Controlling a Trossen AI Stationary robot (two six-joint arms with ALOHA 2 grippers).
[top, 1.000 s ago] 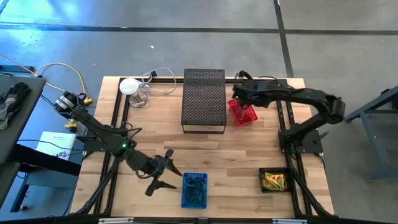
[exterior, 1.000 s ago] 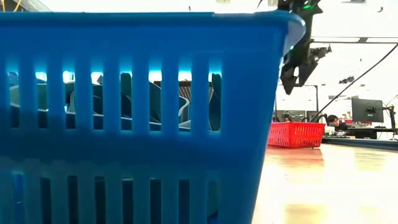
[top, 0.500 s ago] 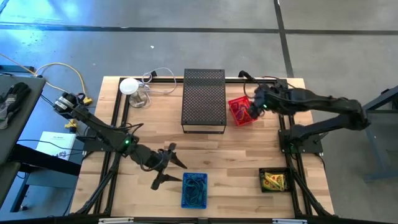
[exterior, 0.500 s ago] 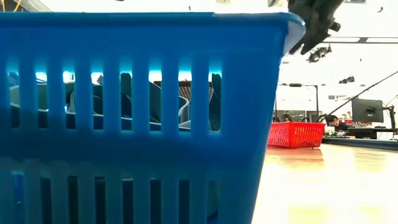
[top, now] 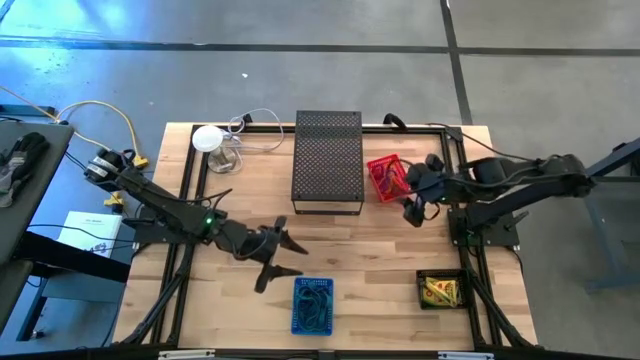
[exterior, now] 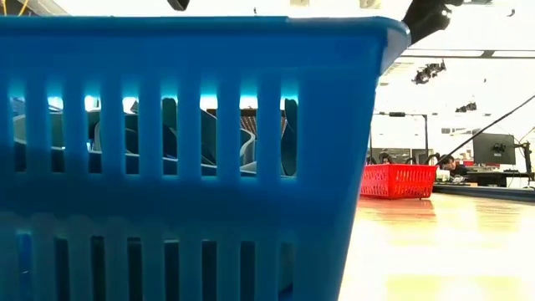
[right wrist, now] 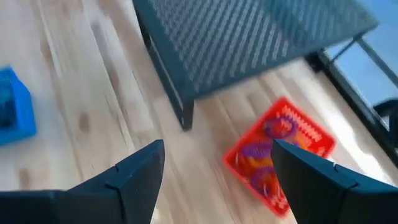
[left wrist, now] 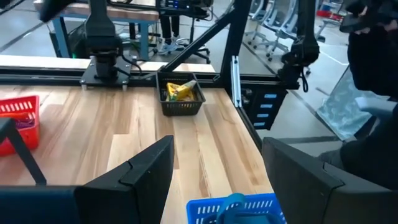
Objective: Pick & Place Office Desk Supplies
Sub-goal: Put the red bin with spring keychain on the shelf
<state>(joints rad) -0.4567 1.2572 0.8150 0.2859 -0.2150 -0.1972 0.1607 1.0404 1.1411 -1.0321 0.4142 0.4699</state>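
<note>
Both claws empty above the wooden table (top: 350, 240).
Left gripper (top: 283, 256) spread beside the blue slotted basket (top: 312, 305); right gripper (top: 414, 205) spread beside the red basket (top: 388, 178).

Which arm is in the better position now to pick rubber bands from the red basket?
Probably the right. The right gripper, open and empty, hangs just beside the red basket with the rubber bands in its wrist view. The left gripper, also open, is across the table near the blue basket.

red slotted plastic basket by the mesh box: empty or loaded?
Loaded. The red slotted plastic basket holds purple and orange rubber-band loops, seen in the right wrist view.
</note>
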